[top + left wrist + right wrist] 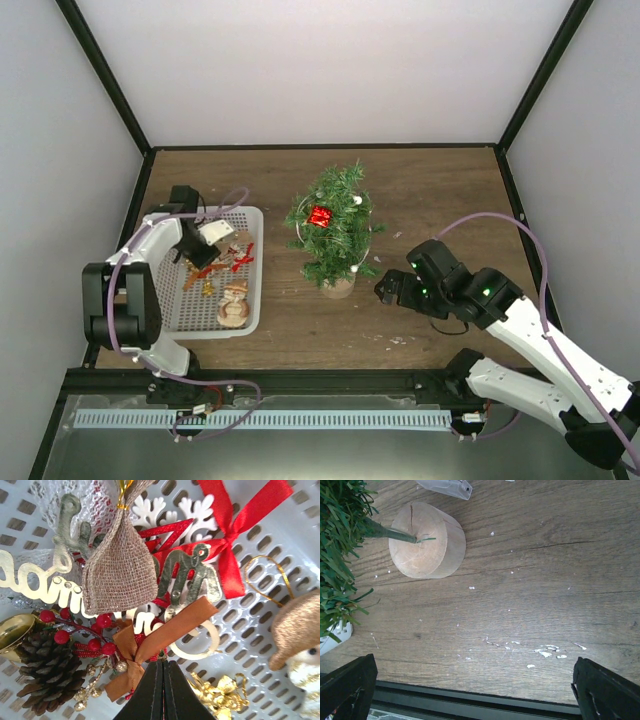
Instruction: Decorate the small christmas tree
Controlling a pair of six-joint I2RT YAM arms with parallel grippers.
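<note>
Fingers of the left gripper are clenched flat against each other, with no gap between them. Their tips are next to a brown ribbon bow, but I cannot tell if they pinch any part of it. This gripper is inside the white basket, which stands to the left of the small christmas tree, near it but apart from it. The tree stands upright on the table and carries a red ornament. The right gripper is just beside the tree, to the right of its wooden base. Its fingers are spread wide with only bare table between them, and it does not touch the tree.

In the basket I see a burlap bell, a white snowflake, a red ribbon bow, a pine cone with red berries, a gold bell, a snowman figure and gold script words. The gold letters overlap and are partly covered, so I cannot read them.
</note>
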